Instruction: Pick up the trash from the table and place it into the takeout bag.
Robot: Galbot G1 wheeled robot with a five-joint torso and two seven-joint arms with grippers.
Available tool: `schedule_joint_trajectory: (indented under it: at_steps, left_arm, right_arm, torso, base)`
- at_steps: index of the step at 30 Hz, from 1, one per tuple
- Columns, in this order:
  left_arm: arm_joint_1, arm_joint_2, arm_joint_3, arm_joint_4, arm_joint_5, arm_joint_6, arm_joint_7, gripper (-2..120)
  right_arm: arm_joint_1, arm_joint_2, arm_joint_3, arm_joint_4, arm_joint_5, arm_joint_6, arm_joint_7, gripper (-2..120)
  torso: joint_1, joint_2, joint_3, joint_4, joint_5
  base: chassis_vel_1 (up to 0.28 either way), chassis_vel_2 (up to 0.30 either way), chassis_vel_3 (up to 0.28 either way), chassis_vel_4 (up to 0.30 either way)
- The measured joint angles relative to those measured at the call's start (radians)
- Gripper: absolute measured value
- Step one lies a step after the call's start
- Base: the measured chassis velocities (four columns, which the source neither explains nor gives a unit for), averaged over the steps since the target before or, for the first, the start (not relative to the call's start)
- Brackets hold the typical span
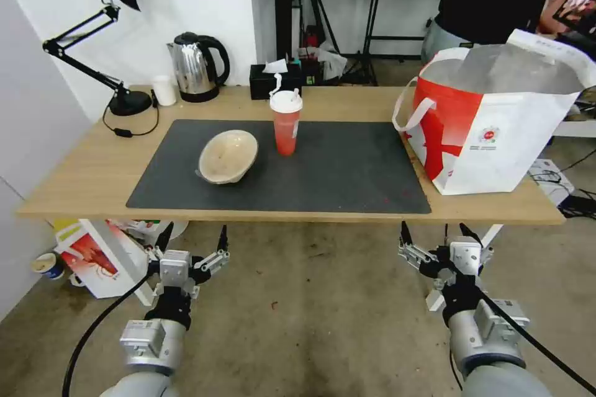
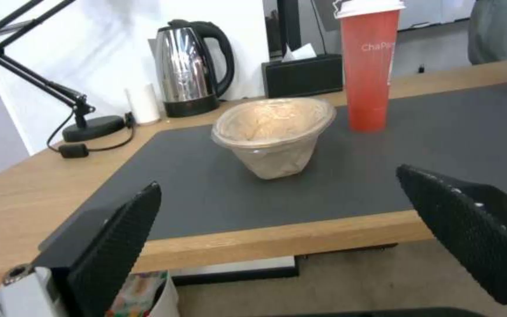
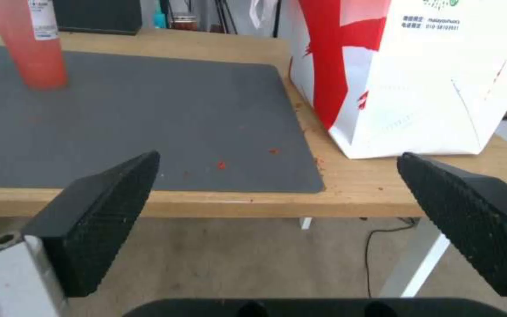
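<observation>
Light wood runs the width of the head view: the desk [image 1: 87, 161] carries a dark grey mat [image 1: 335, 167] over its middle. On the mat's left half a beige bowl [image 1: 228, 156] stands upright, its opening turned up. Just beside it, closer to the far edge, the tall red cup [image 1: 285, 122] stands upright with its white lid on. At the desk's right end the takeout bag [image 1: 496, 118] stands open, foil lining showing, one white strap hanging over its left side. Along the far edge sit a steel kettle [image 1: 197, 67], a small white cup [image 1: 164, 90] and a black desk lamp [image 1: 127, 101] near the far left corner. Both arms hang below the near edge, over the floor: the left gripper [image 1: 192, 242] under the mat's left part, the right gripper [image 1: 434, 237] under its right part, each with fingers spread wide and holding nothing.

From the left wrist, the two black pads [image 2: 119, 242] stand far apart, framing the upright bowl [image 2: 274, 132] and the cup [image 2: 369, 66] behind it (part of a printed word shows on the cup).

From the right wrist, the pads [image 3: 101, 215] are equally wide, with the bag [image 3: 418, 79] by the desk's right end and a few small red specks, possibly food scraps, on the mat [image 3: 148, 114] near its corner.
</observation>
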State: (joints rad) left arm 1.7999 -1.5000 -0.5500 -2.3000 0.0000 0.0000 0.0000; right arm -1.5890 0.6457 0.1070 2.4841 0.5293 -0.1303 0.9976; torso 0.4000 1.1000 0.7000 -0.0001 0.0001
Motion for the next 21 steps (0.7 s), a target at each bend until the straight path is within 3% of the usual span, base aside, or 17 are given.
schedule_joint_trajectory:
  at_steps: [3,5,10,13,14,17,21]
  left_arm:
    - [0.0,0.0,0.0,0.0,0.0,0.0,0.0,100]
    - [0.0,0.0,0.0,0.0,0.0,0.0,0.0,100]
    - [0.0,0.0,0.0,0.0,0.0,0.0,0.0,100]
    - [0.0,0.0,0.0,0.0,0.0,0.0,0.0,100]
    - [0.0,0.0,0.0,0.0,0.0,0.0,0.0,100]
    - [0.0,0.0,0.0,0.0,0.0,0.0,0.0,100]
    - [0.0,0.0,0.0,0.0,0.0,0.0,0.0,100]
  right_arm:
    - [0.001,0.0,0.004,0.012,0.0,0.032,-0.032,100]
    - [0.021,-0.004,0.007,0.015,0.014,0.115,-0.128,100]
    - [0.075,-0.016,0.01,0.015,0.016,0.195,-0.259,100]
    - [0.195,-0.052,0.01,0.016,0.032,0.298,-0.453,100]
    - [0.195,-0.052,0.01,0.016,0.032,0.298,-0.453,100]
    - [0.289,-0.082,0.003,0.016,0.087,0.343,-0.591,100]
    - [0.35,-0.103,-0.007,0.017,0.091,0.357,-0.635,100]
  torso:
    - [0.0,0.0,0.0,0.0,-0.0001]
    - [0.0,0.0,0.0,-0.0001,-0.0001]
    - [0.0,0.0,0.0,-0.0001,0.0001]
    - [0.0,0.0,0.0,0.0004,-0.0003]
    - [0.0,0.0,0.0,0.0004,-0.0003]
    - [0.0,0.0,0.0,0.0,0.0]
    - [0.0,0.0,0.0,0.0,0.0]
  base:
    - [0.0,0.0,0.0,0.0]
    - [0.0,0.0,0.0,0.0]
    - [0.0,0.0,0.0,0.0]
    - [0.0,0.0,0.0,0.0]
    - [0.0,0.0,0.0,0.0]
    - [0.0,0.0,0.0,0.0]
    - [0.0,0.0,0.0,0.0]
